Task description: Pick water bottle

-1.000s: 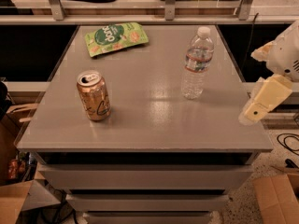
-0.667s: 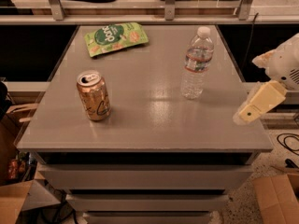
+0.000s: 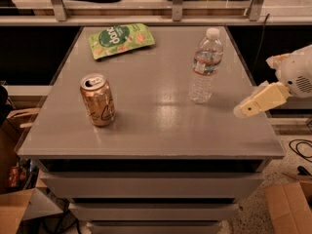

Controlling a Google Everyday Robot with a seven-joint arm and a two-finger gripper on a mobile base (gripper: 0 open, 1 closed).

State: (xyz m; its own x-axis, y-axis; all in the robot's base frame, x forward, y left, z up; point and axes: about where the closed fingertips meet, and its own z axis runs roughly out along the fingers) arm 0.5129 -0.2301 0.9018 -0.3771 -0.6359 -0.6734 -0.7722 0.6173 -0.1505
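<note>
The water bottle (image 3: pixel 205 66) stands upright on the right half of the grey table (image 3: pixel 161 130); it is clear ribbed plastic with a white cap and a red-and-white label band. My gripper (image 3: pixel 242 111) comes in from the right edge of the view, its cream finger pointing left and down over the table's right edge. It is to the right of the bottle and slightly nearer the front, apart from it and holding nothing.
A tan soda can (image 3: pixel 98 100) stands upright on the left front part of the table. A green snack bag (image 3: pixel 121 40) lies flat at the back left. Cardboard boxes (image 3: pixel 288 206) sit on the floor at both lower corners. A shelf rail (image 3: pixel 175 18) runs behind the table.
My gripper has moved left, closer to the water bottle. The bottle, can and bag have not moved.
</note>
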